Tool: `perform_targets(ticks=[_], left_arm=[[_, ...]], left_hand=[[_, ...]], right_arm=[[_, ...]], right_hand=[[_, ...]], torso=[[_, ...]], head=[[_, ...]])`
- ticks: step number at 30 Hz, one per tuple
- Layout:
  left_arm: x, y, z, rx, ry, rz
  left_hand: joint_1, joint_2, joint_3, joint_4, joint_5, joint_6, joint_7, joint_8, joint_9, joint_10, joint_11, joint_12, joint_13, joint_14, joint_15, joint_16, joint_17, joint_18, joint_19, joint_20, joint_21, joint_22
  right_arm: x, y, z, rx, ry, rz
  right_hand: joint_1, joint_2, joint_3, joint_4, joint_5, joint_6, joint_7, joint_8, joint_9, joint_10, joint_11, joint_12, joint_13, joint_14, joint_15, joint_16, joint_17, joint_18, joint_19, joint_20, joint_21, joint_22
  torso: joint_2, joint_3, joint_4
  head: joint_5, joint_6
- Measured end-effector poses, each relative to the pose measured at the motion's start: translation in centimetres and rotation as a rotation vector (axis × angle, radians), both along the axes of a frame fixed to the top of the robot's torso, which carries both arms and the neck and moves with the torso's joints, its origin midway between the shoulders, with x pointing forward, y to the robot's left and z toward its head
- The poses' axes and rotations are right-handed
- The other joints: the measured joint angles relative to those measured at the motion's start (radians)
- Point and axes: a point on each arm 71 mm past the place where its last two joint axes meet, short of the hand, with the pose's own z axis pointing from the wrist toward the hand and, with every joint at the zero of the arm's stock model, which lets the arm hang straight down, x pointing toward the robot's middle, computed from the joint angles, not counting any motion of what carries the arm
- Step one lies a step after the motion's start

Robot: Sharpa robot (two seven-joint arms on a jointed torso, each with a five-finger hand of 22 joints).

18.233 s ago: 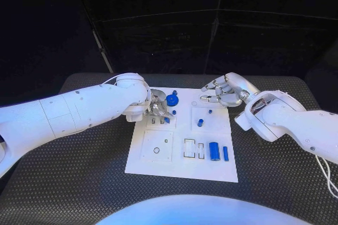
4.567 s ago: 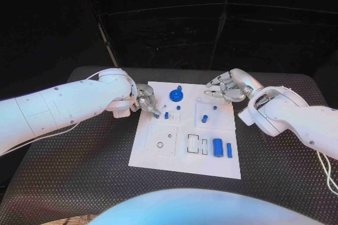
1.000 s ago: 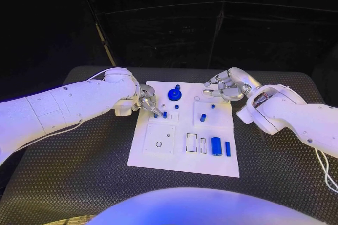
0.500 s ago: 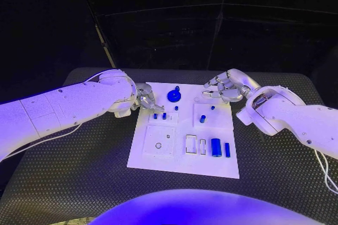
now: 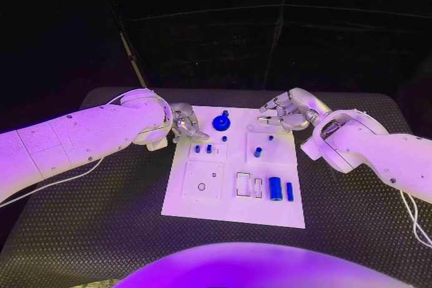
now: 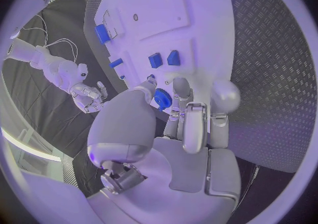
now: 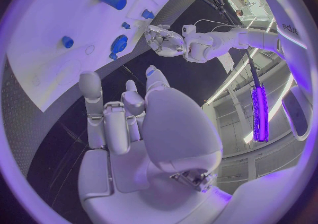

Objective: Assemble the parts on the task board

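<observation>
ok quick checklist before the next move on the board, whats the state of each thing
1. Left hand free of parts: ok, its fingers hold nothing.
2. Right hand free of parts: ok, nothing in it.
3. Task board unobstructed: ok, both hands sit at its far corners.
4. Large blue cylinder reachable: ok, lying on the board's near right.
5. Two small blue pieces seated: cannot tell.
6. Round blue part fully fitted: cannot tell.
</observation>
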Motion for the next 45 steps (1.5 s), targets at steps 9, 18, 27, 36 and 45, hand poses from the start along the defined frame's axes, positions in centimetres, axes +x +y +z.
perform_targets(ticks=[9,18,27,36,45], left_arm=[[0.4,-2.7,1.2,-0.228,-0.187,-0.124],[0.3,-4.8,1.0,-0.260,-0.347,-0.255],[0.4,-6.4,0.0,-0.159,-0.412,-0.353],[0.7,-6.9,-0.7,-0.066,-0.403,-0.400],[1.1,-7.3,-1.3,-0.004,-0.377,-0.418]], left_hand=[[0.273,-0.066,0.068,-0.090,-0.001,0.064,0.031,-0.194,-0.208,-0.072,0.047,-0.355,-0.318,-0.188,0.045,-0.457,-0.435,0.015,-0.057,0.056,-0.263,-0.200],[0.281,-0.074,0.046,-0.099,-0.005,0.111,0.023,-0.284,-0.305,-0.042,0.043,-0.463,-0.456,0.023,0.031,-0.225,-0.277,0.015,0.099,0.037,-0.220,-0.191],[0.281,-0.075,0.031,-0.102,-0.005,0.148,0.014,-0.317,-0.353,-0.017,0.035,-0.494,-0.523,0.112,0.024,0.063,0.005,-0.010,0.269,0.022,0.095,0.086],[0.281,-0.075,0.028,-0.099,-0.005,0.159,0.011,-0.325,-0.362,-0.013,0.033,-0.502,-0.536,0.115,0.020,0.055,-0.021,-0.009,0.281,0.021,0.130,0.121],[0.294,-0.062,0.034,-0.105,-0.005,0.180,0.011,-0.329,-0.372,0.017,0.034,-0.503,-0.550,0.115,0.020,0.061,-0.021,-0.025,0.289,0.018,0.159,0.148]], right_arm=[[0.0,0.0,0.0,0.000,0.000,0.000],[0.0,0.2,0.0,0.002,0.000,0.003],[0.0,0.3,0.0,0.003,0.000,0.005],[0.0,0.3,0.0,0.003,0.000,0.006],[0.0,0.4,0.0,0.003,0.000,0.006]], right_hand=[[0.000,0.000,0.000,0.000,0.000,0.000,0.000,0.000,0.000,0.000,0.000,0.000,0.000,0.000,0.000,0.000,0.000,0.000,0.000,0.000,0.000,0.000],[0.000,0.000,0.000,0.000,0.000,0.000,0.000,0.000,-0.001,0.000,0.000,0.000,0.000,0.000,0.000,0.000,0.000,0.000,0.000,0.000,0.000,0.000],[0.000,0.000,0.000,0.000,0.000,0.000,0.000,0.000,-0.001,0.000,0.000,0.000,0.000,0.000,0.000,0.000,0.000,0.000,0.000,0.000,0.000,0.000],[0.000,0.000,0.000,0.000,0.000,0.000,0.000,0.000,-0.001,0.000,0.000,0.000,0.000,0.000,0.000,0.000,0.000,0.000,0.000,0.000,0.000,0.000],[0.000,0.000,0.000,0.000,0.000,0.000,0.000,0.000,-0.001,0.000,0.000,0.000,0.000,0.000,0.000,0.000,0.000,0.000,0.000,0.000,0.000,0.000]], torso=[[0.000,0.0005,-0.0001],[0.000,0.0003,-0.0008],[0.001,0.0002,-0.0012],[0.001,0.0003,-0.0017],[0.001,0.0008,-0.0009]], head=[[-0.007,0.008],[-0.011,0.013],[-0.016,0.017],[-0.019,0.018],[-0.020,0.016]])
